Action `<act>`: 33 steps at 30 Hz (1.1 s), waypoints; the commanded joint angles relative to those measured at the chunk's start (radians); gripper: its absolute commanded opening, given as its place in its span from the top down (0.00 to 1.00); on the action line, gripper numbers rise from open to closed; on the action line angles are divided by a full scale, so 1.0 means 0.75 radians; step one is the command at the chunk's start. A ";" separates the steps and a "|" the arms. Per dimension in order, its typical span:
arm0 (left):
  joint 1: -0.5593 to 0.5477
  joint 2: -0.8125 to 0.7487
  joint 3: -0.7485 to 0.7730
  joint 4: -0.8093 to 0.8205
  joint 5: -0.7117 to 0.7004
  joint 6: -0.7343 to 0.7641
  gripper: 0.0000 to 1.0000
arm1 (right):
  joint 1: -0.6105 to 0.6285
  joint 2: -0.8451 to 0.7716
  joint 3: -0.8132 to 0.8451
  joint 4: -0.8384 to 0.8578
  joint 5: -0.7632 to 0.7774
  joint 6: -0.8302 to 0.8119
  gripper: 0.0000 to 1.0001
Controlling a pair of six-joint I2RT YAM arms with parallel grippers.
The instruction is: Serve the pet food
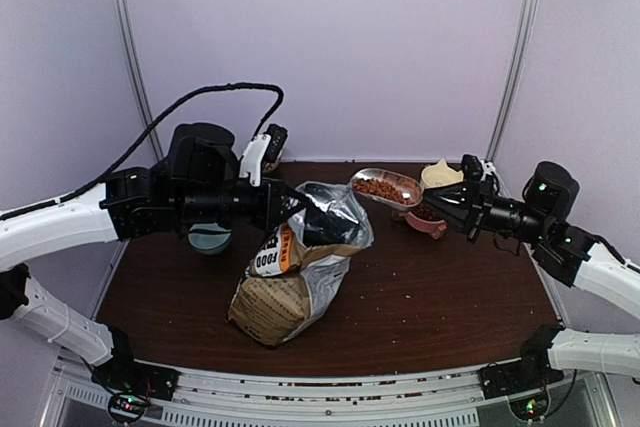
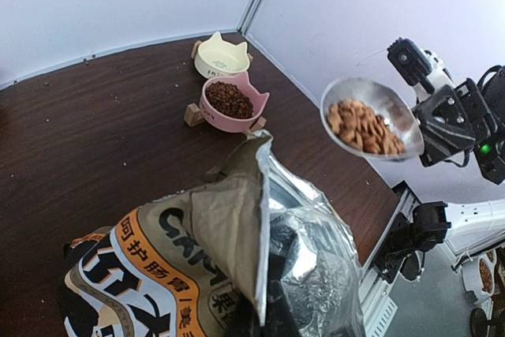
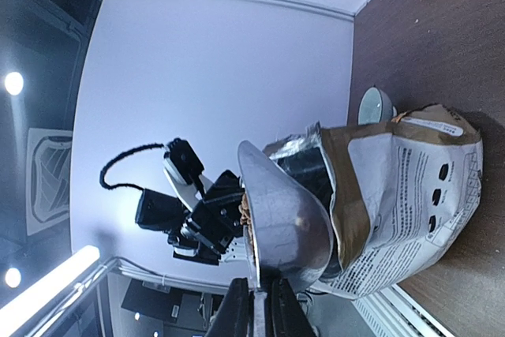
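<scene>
Pet food (image 2: 363, 125) lies heaped in a shallow metal scoop (image 2: 383, 91) held in the air above the bench (image 1: 450, 287), between the open bag (image 1: 300, 267) and two bowls at the far right corner. The right claw (image 3: 256, 309) is pinched on the scoop's thin handle. Its own wrist view shows mostly the scoop's smooth, mirror-bright underside, with some pellets peeking past its edge, while the left wrist view looks into the hollow and shows the tan-brown pellets. The left claw (image 1: 284, 209) is pressed together on the bag's upper rim. This is plain from the top view, and its own wrist view shows the dark fingertips at the bottom edge, on either side of the rim rising close to the lens.

More pet food, darker and reddish, fills the pink bowl (image 2: 217, 118) almost to the rim. The cream bowl (image 2: 222, 58) just behind it looks bare inside. Both have cat-ear points and rest on small wooden stands. A pale blue-green bowl (image 1: 210, 239) sits under the left arm, and I cannot tell what it holds. The bag's mouth gapes, but its contents are hidden in every view.

The bag is kraft paper with orange and dark print outside and crinkled silver foil inside, standing with a slight lean. The bench is dark wood, with loose crumbs scattered on it.
</scene>
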 commanded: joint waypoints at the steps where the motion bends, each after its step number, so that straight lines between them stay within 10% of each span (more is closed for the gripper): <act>1: 0.021 -0.054 0.024 0.175 -0.020 0.005 1.00 | -0.135 -0.001 0.077 0.104 0.029 0.113 1.00; 15: 0.047 -0.072 0.047 0.136 0.009 0.046 1.00 | -0.695 0.288 0.267 -0.012 0.076 -0.063 1.00; 33: 0.078 -0.092 0.068 0.098 0.010 0.061 1.00 | -0.892 0.730 0.491 -0.187 0.170 -0.366 1.00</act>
